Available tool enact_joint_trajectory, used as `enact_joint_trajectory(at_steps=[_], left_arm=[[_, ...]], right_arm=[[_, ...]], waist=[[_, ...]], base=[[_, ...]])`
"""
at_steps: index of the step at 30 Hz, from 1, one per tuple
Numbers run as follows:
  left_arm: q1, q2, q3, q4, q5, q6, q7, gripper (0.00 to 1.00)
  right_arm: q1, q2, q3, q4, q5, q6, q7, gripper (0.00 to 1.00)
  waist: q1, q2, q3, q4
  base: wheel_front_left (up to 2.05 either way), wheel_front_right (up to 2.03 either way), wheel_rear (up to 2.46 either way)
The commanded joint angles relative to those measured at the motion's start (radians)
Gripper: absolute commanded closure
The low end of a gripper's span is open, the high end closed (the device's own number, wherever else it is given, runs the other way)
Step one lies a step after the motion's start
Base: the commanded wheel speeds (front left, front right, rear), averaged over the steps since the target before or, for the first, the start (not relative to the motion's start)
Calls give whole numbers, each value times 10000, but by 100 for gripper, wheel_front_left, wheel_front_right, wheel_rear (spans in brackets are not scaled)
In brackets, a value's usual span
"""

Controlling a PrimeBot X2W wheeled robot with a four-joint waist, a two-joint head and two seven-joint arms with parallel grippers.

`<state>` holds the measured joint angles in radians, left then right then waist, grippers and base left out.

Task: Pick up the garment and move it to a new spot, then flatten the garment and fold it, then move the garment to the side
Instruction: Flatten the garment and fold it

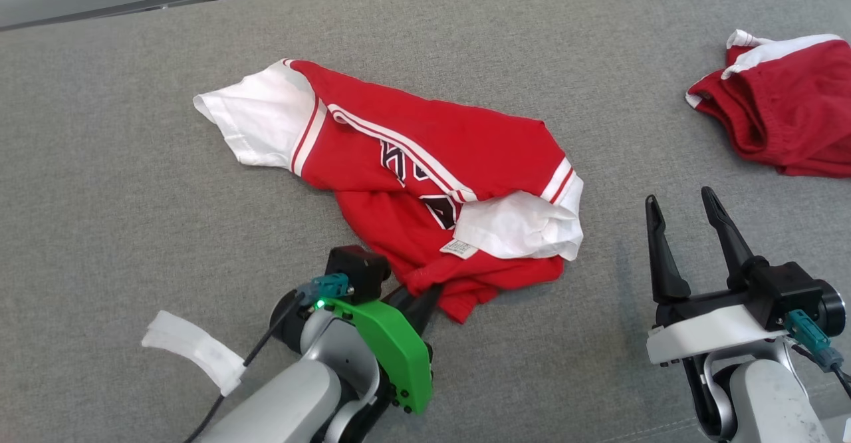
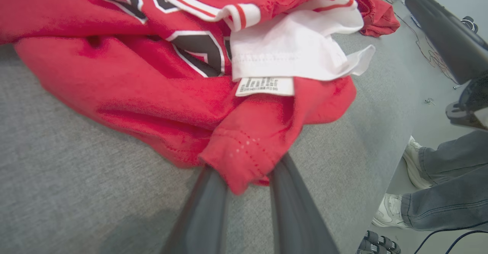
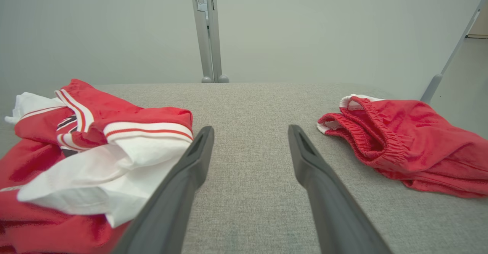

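Left end effector [image 2: 244, 174] closing on the hem of the crumpled red-and-white jersey garment [image 1: 425, 157].
Right end effector [image 1: 679, 197], fingers apart, above the grey fabric-covered table [image 1: 133, 163], beside the garment.

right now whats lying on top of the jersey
A white sleeve lies folded over the jersey, with a white label at its edge. The sleeve covers part of the black lettering; what's beneath the jersey can't be seen.

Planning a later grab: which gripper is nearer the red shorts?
Right. The right gripper sits just below-left of the shorts; the left gripper straddles the hem of the shirt, much farther left.
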<state>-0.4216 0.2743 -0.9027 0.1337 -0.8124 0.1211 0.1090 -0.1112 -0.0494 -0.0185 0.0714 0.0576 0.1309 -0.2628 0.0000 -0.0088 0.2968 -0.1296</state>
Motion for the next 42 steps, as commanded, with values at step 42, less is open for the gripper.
enact_joint_trajectory(at_steps=[42], left_arm=[[4546, 5106, 2709, -5532, -1312, 3327, 129, 100]], right_arm=[[739, -21, -261, 425, 480, -4, -27, 0]], waist=[[0, 88, -1361, 715]], base=[[0, 0, 0]])
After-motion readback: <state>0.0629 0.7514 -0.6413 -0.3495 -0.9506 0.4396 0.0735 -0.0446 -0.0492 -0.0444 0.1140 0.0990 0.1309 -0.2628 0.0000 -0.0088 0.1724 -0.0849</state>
